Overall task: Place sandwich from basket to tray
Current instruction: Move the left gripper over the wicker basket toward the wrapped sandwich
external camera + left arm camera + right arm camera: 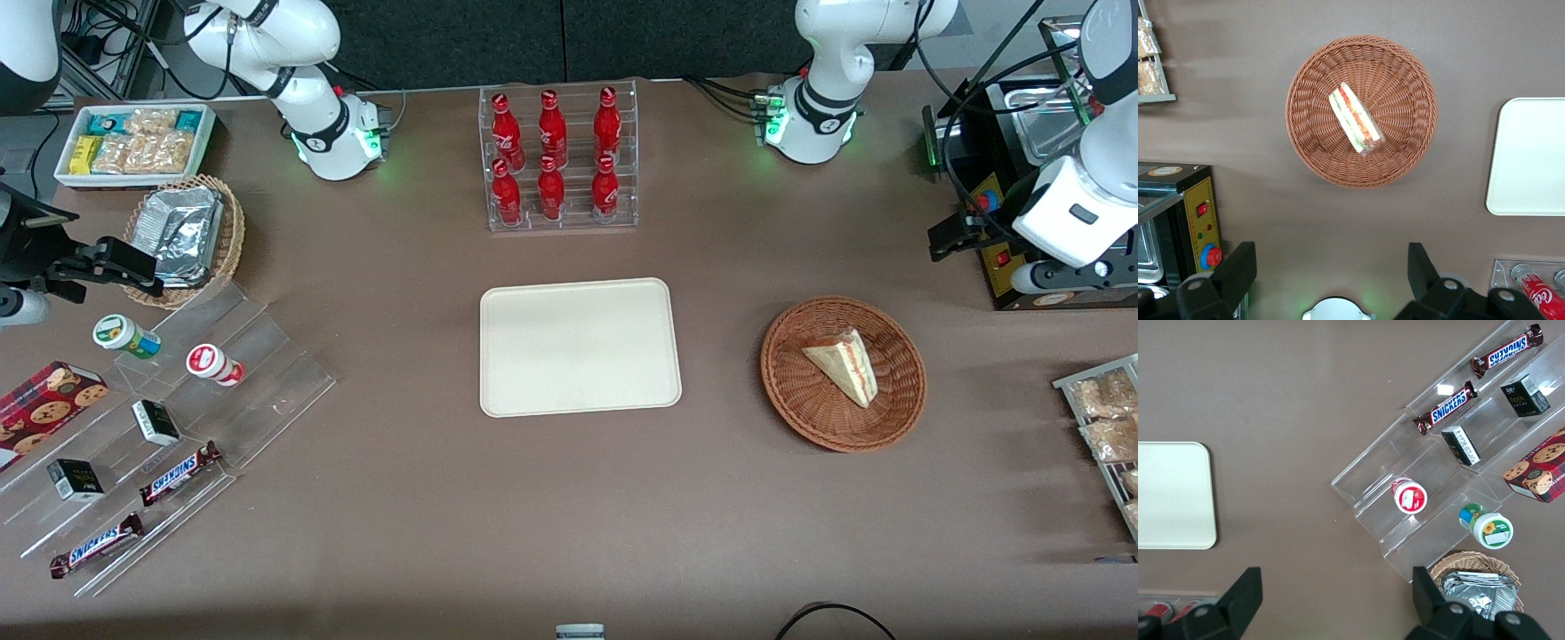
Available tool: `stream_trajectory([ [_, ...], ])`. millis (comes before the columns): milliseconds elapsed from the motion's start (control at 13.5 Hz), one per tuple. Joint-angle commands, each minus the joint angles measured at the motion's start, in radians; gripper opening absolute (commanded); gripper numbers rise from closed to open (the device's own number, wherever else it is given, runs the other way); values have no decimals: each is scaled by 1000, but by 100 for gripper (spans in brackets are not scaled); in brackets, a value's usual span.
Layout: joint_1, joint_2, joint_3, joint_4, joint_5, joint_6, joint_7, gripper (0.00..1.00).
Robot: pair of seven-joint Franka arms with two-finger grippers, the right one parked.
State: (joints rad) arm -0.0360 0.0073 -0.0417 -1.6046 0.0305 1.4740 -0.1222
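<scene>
The sandwich (845, 363) (1355, 120), a pale bread wedge with a red-orange filling stripe, lies in the reddish-brown wicker basket (800, 400) (1405, 87). The cream tray (578, 347) (1531, 157) sits at mid-table beside the basket, with nothing on it. My left gripper (953, 238) (1330, 263) hangs high above the table next to a black appliance. It is farther from the front camera than the basket and more toward the working arm's end. It is open, the fingers wide apart with nothing between them and well clear of the sandwich.
A black appliance (1005, 178) (1178, 220) stands close beside the gripper. A clear rack of red bottles (560, 160) stands farther back than the tray. A rack of snack packets (1102, 427) sits at the working arm's table edge. Tiered acrylic shelves (178, 418) and a tan basket of foil packets (187, 236) lie toward the parked arm's end.
</scene>
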Motion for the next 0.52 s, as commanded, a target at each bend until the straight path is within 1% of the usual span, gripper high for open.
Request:
stream_trajectory([
  [0,-4,5,5,17,14,-24,15,100],
  [148,-1,6,6,8,12,-18,10,100],
  [444,2,2,35,-151,12,77,15,100],
])
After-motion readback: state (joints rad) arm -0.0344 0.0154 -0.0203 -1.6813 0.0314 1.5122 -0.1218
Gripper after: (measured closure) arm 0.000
